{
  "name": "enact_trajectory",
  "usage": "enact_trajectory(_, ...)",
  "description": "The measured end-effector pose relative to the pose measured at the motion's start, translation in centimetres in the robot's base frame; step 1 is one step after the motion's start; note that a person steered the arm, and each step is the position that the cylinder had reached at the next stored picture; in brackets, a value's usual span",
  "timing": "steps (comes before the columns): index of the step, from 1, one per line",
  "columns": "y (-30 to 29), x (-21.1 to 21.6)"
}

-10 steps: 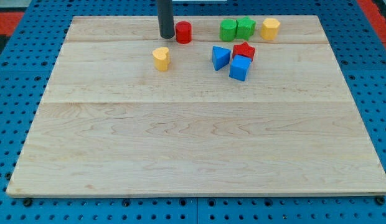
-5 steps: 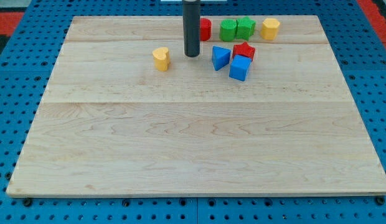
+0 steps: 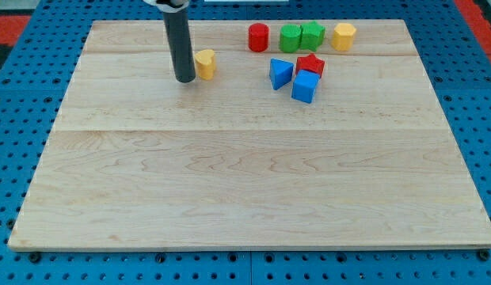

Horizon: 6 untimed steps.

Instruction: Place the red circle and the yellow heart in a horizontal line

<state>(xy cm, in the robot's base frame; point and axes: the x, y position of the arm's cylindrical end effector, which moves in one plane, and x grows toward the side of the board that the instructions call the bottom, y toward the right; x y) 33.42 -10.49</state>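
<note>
The red circle (image 3: pixel 258 37) stands near the view's top, just left of two green blocks. The yellow heart (image 3: pixel 205 63) lies lower and to its left. My tip (image 3: pixel 184 80) rests on the board right beside the yellow heart's left side, a little below it. The rod rises up out of the view's top.
Two green blocks (image 3: pixel 291 37) (image 3: pixel 312 35) and a yellow hexagon (image 3: pixel 344 36) line up right of the red circle. A blue triangle (image 3: pixel 280 73), a red star (image 3: pixel 310 64) and a blue cube (image 3: pixel 305 86) cluster below them. The wooden board (image 3: pixel 245 174) lies on a blue pegboard.
The red circle was pushed right, next to the green blocks. My tip then swung left past the yellow heart, which has shifted slightly upward.
</note>
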Motion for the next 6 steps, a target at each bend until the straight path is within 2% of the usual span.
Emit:
enact_trajectory(2,1.7,1.1)
enact_trajectory(3,5.2,2.0)
enact_trajectory(5,5.8,-0.1)
enact_trajectory(6,5.3,3.6)
